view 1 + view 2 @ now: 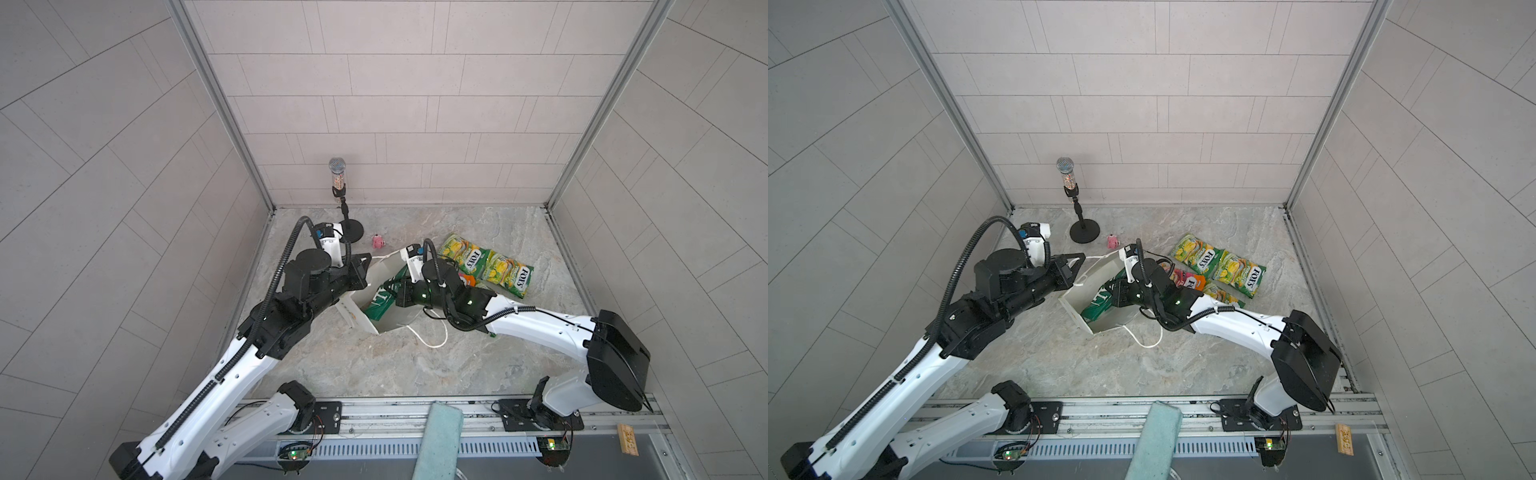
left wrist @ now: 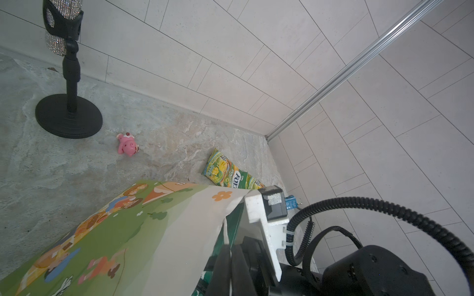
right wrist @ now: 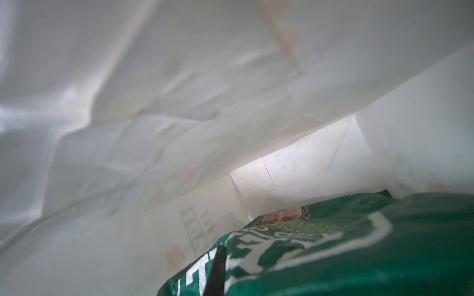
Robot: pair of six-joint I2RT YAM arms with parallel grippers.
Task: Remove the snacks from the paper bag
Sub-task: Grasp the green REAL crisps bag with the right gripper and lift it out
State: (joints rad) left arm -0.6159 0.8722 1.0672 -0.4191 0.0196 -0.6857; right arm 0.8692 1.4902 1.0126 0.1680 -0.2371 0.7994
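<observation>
**Paper bag** at the centre of both top views, mouth open. **Left gripper**, at the paper bag's upper left edge, is pinched tight on the rim. In the left wrist view the paper edge runs down between its fingers at lower centre, and the printed outer wall fills the lower left. **Right gripper** reaches in from the right, clamped on the crisp bag, which sits within the mouth. In the right wrist view the crisp bag fills the lower right, with one finger across it. On the table, right of the paper bag, lie two green-yellow packets side by side. A pink-orange packet and a third green-yellow packet lie partly under the right arm. Toy pig and microphone stand at upper left of the paper bag
</observation>
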